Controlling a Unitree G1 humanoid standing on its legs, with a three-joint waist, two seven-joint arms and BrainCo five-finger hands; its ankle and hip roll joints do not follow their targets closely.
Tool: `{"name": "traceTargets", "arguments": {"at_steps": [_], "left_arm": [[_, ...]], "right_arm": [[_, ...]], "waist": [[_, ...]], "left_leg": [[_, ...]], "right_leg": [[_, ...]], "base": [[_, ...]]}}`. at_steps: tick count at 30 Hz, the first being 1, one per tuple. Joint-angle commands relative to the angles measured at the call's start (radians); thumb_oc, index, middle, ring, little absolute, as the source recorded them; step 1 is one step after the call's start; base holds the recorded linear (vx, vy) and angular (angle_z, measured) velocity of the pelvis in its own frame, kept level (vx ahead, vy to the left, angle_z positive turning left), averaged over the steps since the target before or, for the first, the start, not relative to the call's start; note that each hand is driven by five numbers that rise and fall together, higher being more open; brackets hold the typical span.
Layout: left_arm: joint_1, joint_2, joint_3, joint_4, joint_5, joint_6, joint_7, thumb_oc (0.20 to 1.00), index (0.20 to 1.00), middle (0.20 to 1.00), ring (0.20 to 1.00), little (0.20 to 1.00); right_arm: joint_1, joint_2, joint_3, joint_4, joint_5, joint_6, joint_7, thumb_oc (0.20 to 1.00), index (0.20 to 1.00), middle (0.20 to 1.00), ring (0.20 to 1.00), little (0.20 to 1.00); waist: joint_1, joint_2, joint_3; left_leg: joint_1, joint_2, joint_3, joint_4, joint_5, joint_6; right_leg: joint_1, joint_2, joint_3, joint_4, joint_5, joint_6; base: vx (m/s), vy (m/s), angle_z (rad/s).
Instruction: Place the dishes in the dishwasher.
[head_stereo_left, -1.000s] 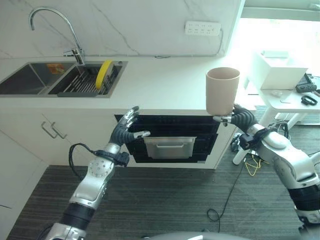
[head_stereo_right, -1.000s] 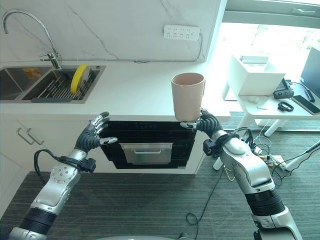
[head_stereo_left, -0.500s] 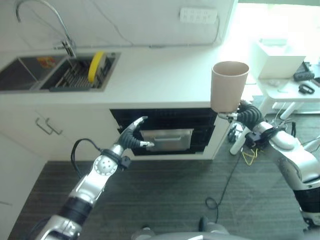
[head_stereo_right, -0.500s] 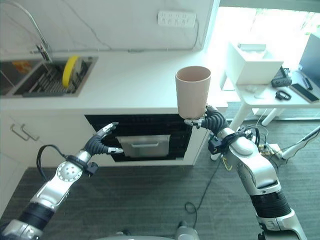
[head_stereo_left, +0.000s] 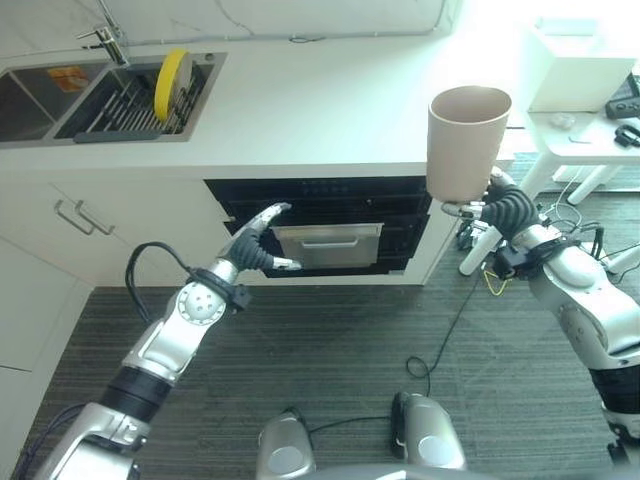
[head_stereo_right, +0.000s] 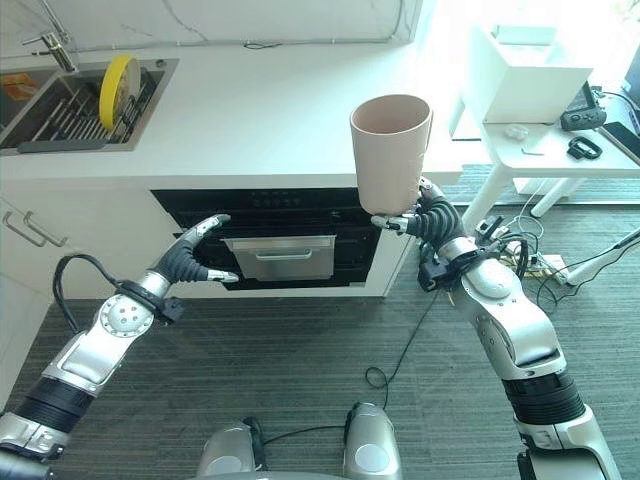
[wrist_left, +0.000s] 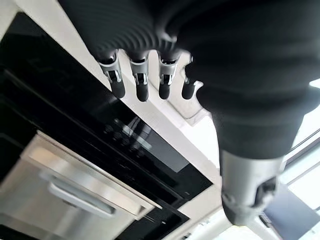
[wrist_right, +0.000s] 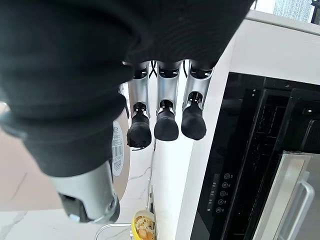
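So the left hand (head_stereo_left: 252, 250) has dropped from up by the counter edge to right in front of the dishwasher (head_stereo_left: 325, 226), fingers straight and spread, holding nothing, thumb near the silver handle panel (head_stereo_left: 327, 243). The right hand (head_stereo_right: 428, 216) is curled around the base of the beige cup (head_stereo_right: 390, 151), holding it upright at about 3 o'clock from the dishwasher. A yellow plate (head_stereo_left: 174, 76) stands in the sink rack (head_stereo_left: 135, 98) at 10 o'clock.

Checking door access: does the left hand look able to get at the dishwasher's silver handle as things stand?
Probably yes. The left hand hovers open just beside the silver handle, nothing between them; the right hand holds the beige cup off to the side.
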Motion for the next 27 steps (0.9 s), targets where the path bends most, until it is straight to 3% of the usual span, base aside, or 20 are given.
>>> {"name": "traceTargets", "arguments": {"at_steps": [1, 13, 20, 27], "left_arm": [[-0.059, 0.068, 0.041, -0.068, 0.05, 0.015, -0.029, 1.0, 1.0, 1.0, 1.0, 1.0], [-0.151, 0.123, -0.021, 0.051, 0.123, 0.089, -0.097, 1.0, 1.0, 1.0, 1.0, 1.0], [-0.231, 0.118, -0.103, 0.169, 0.118, 0.09, -0.12, 1.0, 1.0, 1.0, 1.0, 1.0], [-0.275, 0.112, -0.161, 0.279, 0.11, 0.08, -0.077, 1.0, 1.0, 1.0, 1.0, 1.0]], "right_arm": [[-0.048, -0.017, -0.049, -0.094, 0.047, -0.08, 0.0, 0.2, 0.2, 0.2, 0.2, 0.2], [-0.101, -0.022, -0.041, -0.115, 0.071, -0.061, 0.001, 0.2, 0.2, 0.2, 0.2, 0.2], [-0.157, -0.022, -0.026, -0.098, 0.073, -0.075, -0.018, 0.2, 0.2, 0.2, 0.2, 0.2], [-0.2, -0.038, -0.01, -0.091, 0.072, -0.101, 0.002, 0.2, 0.2, 0.2, 0.2, 0.2]], "waist": [[0.002, -0.01, -0.051], [-0.015, -0.009, -0.046], [-0.027, -0.012, -0.025], [-0.038, -0.011, -0.001]], "left_leg": [[0.048, 0.076, -0.038, 0.005, 0.034, -0.015], [0.028, 0.091, -0.043, 0.049, 0.03, -0.023], [-0.046, 0.106, -0.064, 0.103, 0.031, -0.032], [-0.117, 0.12, -0.076, 0.12, 0.043, -0.044]], "right_leg": [[0.088, -0.062, 0.045, -0.078, 0.076, 0.075], [0.072, -0.073, 0.068, -0.041, 0.075, 0.085], [-0.002, -0.091, 0.09, 0.0, 0.09, 0.096], [-0.084, -0.107, 0.104, 0.014, 0.111, 0.106]], "base": [[0.05, 0.002, 0.06], [0.05, 0.007, 0.0], [-0.05, -0.005, -0.06], [-0.09, 0.008, -0.06]]}}
